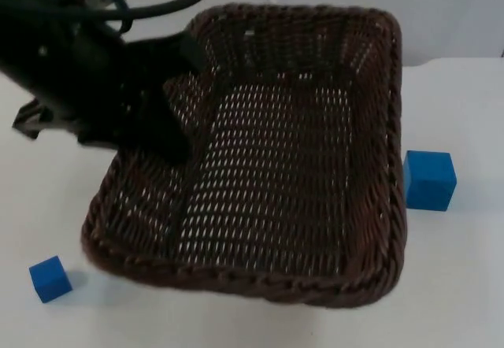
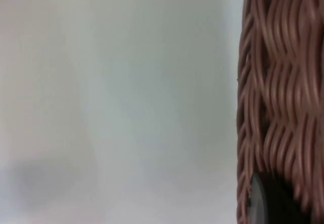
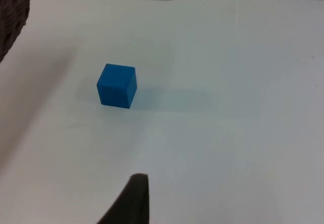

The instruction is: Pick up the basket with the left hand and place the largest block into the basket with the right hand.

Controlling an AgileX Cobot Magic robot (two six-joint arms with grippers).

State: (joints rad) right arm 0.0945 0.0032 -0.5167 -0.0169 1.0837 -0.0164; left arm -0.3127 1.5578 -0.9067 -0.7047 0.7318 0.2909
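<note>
A dark brown wicker basket (image 1: 315, 167) hangs tilted above the white table, held at its left rim by my left gripper (image 1: 165, 116), which is shut on the weave. The basket's wall (image 2: 281, 97) stands close up in the left wrist view. The largest blue block (image 1: 429, 179) sits on the table just right of the basket, apart from it. The right wrist view has this block (image 3: 117, 85) ahead of my right gripper (image 3: 130, 203), well short of it, with a basket corner (image 3: 12, 11) beside.
A small blue block (image 1: 50, 278) lies on the table near the basket's front left corner. Bare white table top (image 1: 457, 285) spreads around the large block. The grey partition wall (image 1: 449, 9) rises behind the basket.
</note>
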